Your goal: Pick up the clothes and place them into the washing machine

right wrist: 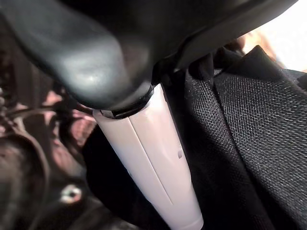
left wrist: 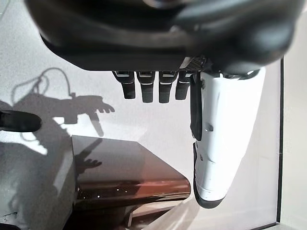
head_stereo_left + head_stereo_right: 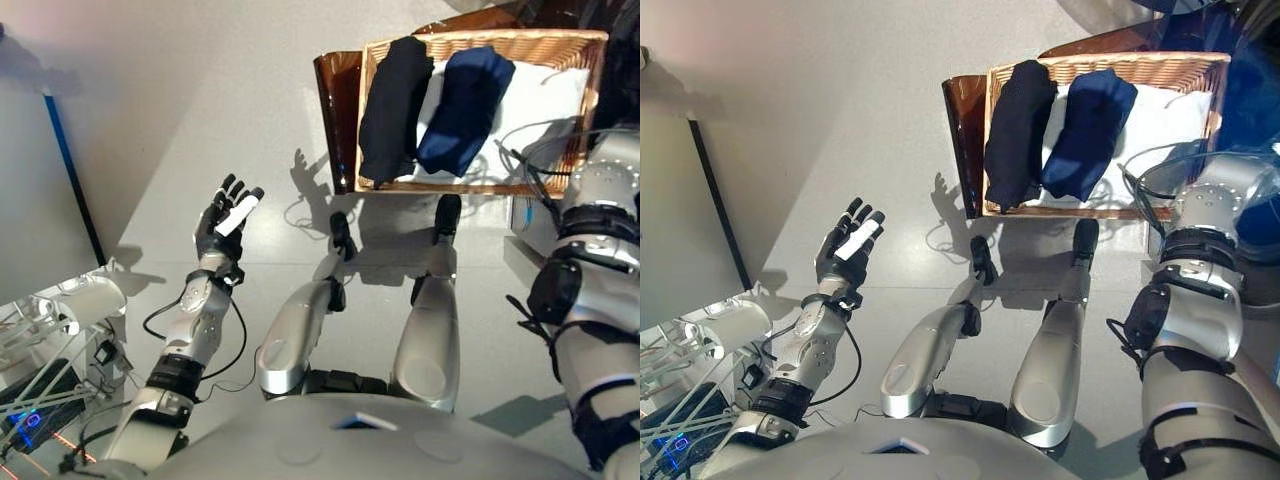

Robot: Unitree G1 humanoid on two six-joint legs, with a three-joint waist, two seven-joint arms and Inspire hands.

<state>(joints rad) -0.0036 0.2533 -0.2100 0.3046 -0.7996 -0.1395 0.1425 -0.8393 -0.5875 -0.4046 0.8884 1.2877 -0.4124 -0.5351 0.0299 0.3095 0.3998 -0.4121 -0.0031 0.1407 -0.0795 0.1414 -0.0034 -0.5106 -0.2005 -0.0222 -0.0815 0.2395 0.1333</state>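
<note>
A wicker basket [image 3: 480,40] with a white lining stands ahead, raised off the floor. Two folded garments lie in it side by side, one black [image 3: 395,105] and one navy [image 3: 462,110]. My left hand [image 3: 222,225] is raised over the bare floor well to the left of the basket, fingers straight, open and holding nothing; its wrist view shows the same hand [image 2: 163,33]. My right hand [image 1: 96,48] shows only in its wrist view, where its white-covered thumb [image 1: 153,163] lies straight against black cloth [image 1: 249,143]. Its fingers are hidden. No washing machine is identifiable.
A glossy brown stand [image 3: 335,110] borders the basket's left side. A white panel with a dark edge [image 3: 35,200] stands at the far left. White and blue equipment with wires [image 3: 60,340] lies at the lower left. Grey floor stretches between.
</note>
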